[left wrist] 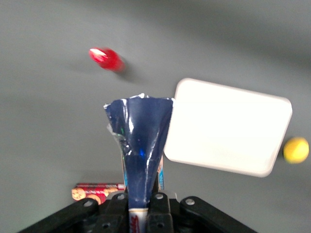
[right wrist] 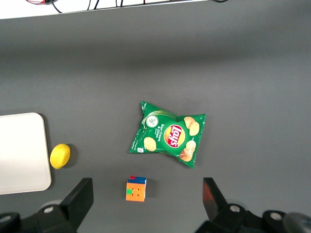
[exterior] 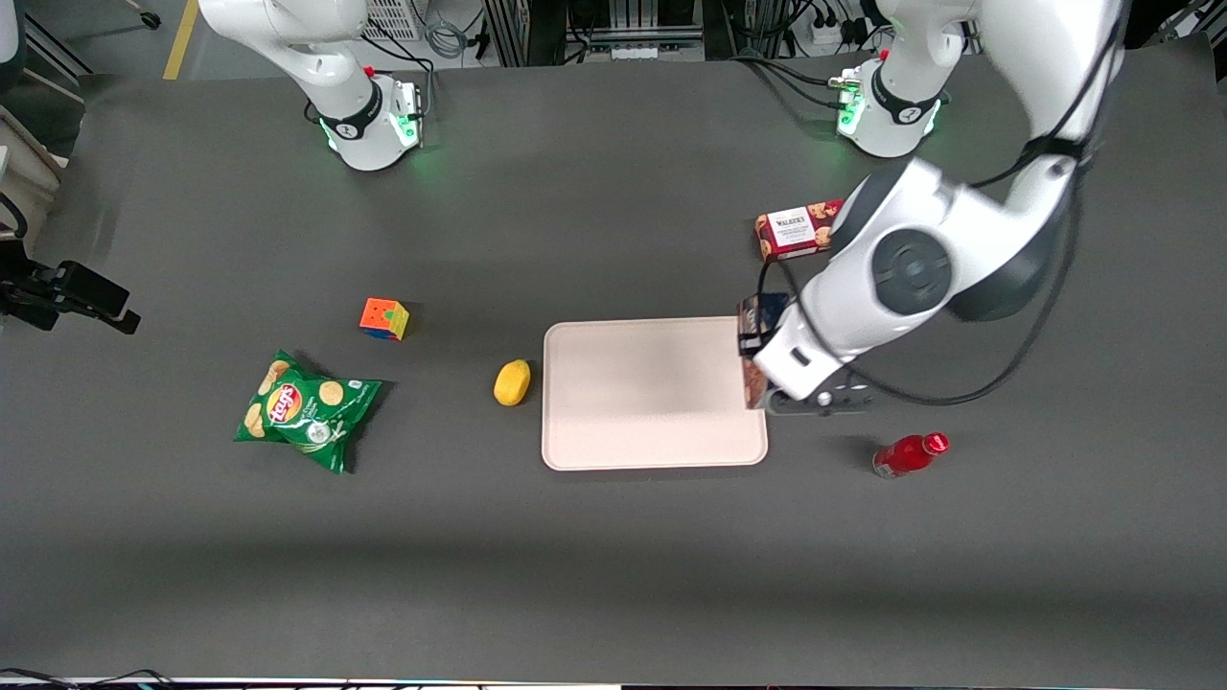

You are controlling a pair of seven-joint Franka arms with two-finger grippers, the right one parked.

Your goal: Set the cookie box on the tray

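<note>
My left gripper is shut on the cookie box, a long dark navy-blue box. It holds the box by one end over the edge of the tray at the working arm's end. The arm hides most of the box in the front view. In the left wrist view the box sticks out from between the fingers of the gripper, its torn open end pointing away. The pale cream tray lies beside the box and nothing lies on it. The tray's edge also shows in the right wrist view.
A red cookie box lies farther from the front camera than the gripper. A red bottle lies nearer, toward the working arm's end. A yellow lemon sits beside the tray. A colour cube and a green chips bag lie toward the parked arm's end.
</note>
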